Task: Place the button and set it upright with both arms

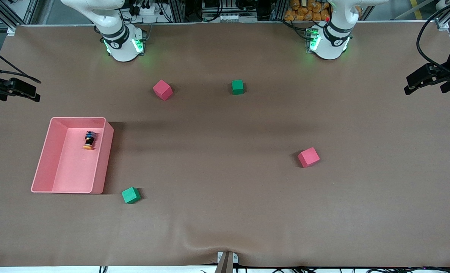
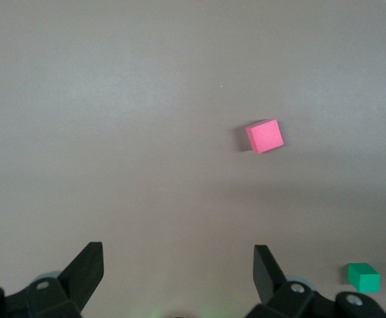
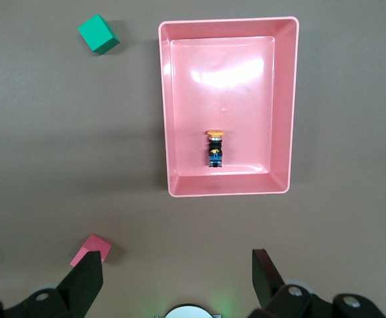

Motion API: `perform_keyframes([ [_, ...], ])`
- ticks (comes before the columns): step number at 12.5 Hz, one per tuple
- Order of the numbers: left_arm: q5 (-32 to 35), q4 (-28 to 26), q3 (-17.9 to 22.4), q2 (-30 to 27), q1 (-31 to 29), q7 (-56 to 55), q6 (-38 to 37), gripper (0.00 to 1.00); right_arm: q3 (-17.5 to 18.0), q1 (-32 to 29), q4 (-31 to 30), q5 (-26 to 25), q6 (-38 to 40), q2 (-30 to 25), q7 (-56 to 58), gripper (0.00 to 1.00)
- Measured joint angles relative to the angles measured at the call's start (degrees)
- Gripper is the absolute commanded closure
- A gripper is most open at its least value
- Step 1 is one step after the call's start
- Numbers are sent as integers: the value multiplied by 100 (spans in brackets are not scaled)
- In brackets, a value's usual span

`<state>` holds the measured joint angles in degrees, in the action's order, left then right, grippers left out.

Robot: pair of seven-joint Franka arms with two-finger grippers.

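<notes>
Button (image 3: 215, 150) lying on its side in the pink tray (image 3: 285, 99), ahead of the released, empty jaws of the right gripper (image 3: 178, 278). Left gripper (image 2: 178, 271), jaws likewise spread and empty, hangs over bare table (image 2: 113, 132); a red cube (image 2: 265, 136) lies ahead of it, a green cube (image 2: 364, 277) beside one finger.

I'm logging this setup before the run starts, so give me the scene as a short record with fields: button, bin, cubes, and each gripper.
button: button lying on its side in the pink bin, not held
bin: pink bin toward the right arm's end of the table
cubes: two red cubes, two green cubes, all on the table outside the bin
left gripper: left gripper open, over bare table, empty
right gripper: right gripper open, empty
</notes>
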<state>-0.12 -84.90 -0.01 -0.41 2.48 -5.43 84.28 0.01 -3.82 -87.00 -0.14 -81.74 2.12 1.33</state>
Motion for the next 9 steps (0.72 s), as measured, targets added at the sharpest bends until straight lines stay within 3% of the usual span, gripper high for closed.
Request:
perform_keyframes([
  [6, 0, 0, 0, 0, 0, 0, 0, 0, -43, 1, -96, 0, -5, -1, 2, 0],
  [9, 0, -3, 0, 0, 0, 0, 0, 0, -98, 2, -481, 0, -252, -1, 4, 0],
])
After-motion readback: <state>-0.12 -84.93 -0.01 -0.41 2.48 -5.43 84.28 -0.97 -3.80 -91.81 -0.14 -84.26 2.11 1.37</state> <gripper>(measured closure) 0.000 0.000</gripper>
